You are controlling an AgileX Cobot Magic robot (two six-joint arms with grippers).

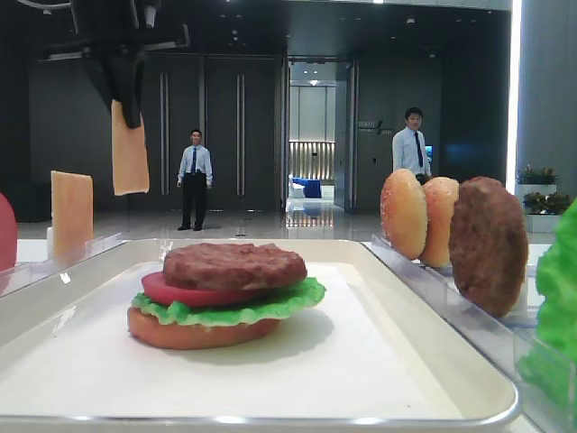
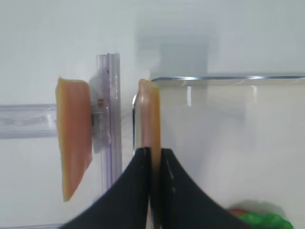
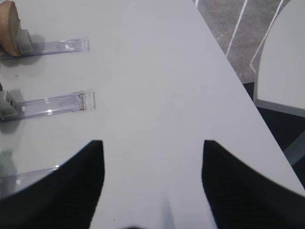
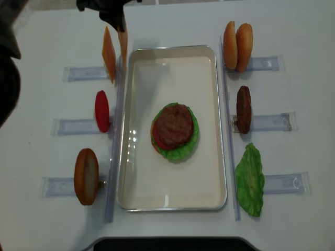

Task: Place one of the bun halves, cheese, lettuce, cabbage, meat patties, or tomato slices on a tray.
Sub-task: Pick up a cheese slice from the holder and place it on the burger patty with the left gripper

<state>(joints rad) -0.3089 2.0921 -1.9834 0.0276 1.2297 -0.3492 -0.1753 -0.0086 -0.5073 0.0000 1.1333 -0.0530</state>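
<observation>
My left gripper (image 2: 156, 151) is shut on the top edge of a pale orange cheese slice (image 2: 149, 114), which hangs on edge over the far left corner of the cream tray (image 2: 228, 78). From the front, the held cheese (image 1: 130, 158) dangles well above the table under the left gripper (image 1: 126, 104). A second cheese slice (image 4: 108, 54) stands in its rack just left of the held one (image 4: 123, 44). In the tray (image 4: 172, 49) lies a stack (image 4: 175, 130) of bun half, lettuce, tomato and meat patty. My right gripper (image 3: 152, 142) is open over bare table.
Clear racks flank the tray. On the right stand two bun halves (image 4: 237, 39), a patty (image 4: 243, 109) and lettuce (image 4: 250, 180). On the left are a tomato slice (image 4: 102, 111) and a bun half (image 4: 86, 176). The table edge (image 3: 238, 76) runs at the right.
</observation>
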